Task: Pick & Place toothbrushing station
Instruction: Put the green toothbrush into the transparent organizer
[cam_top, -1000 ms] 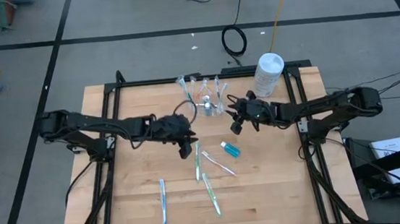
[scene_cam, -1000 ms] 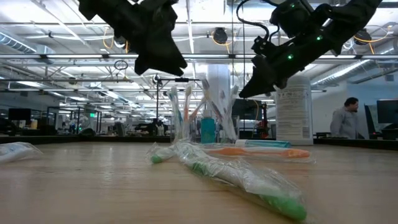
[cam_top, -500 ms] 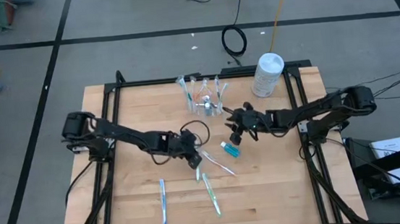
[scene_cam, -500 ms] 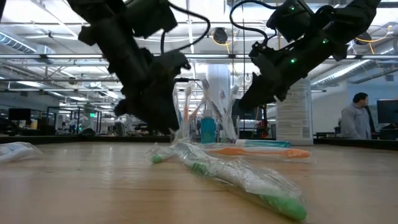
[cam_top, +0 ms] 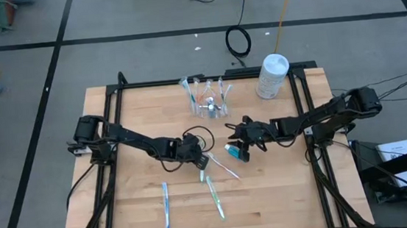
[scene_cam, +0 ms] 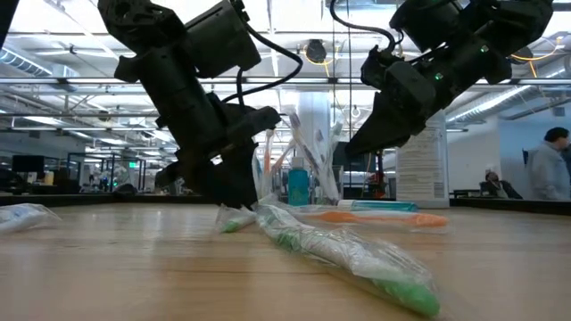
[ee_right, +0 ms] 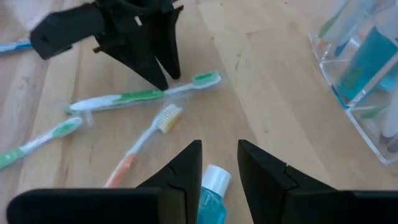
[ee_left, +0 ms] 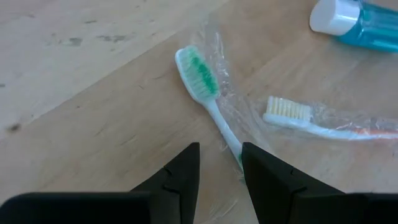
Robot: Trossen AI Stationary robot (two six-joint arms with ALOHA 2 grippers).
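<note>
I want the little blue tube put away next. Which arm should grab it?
Probably the right. The right gripper hangs open just above the blue tube, its white cap between the fingers. The left gripper is busy over the green toothbrush.

I am logging: a clear cup (cam_top: 209, 107) standing upright at desk rear, holding several toothbrushes and a blue tube. A second blue white-capped tube (cam_top: 234, 152) lying flat mid-desk. Wrapped green toothbrush (ee_left: 205, 93) and orange-handled toothbrush (ee_left: 323, 119) lying beside it; more lying nearer the front.
</note>
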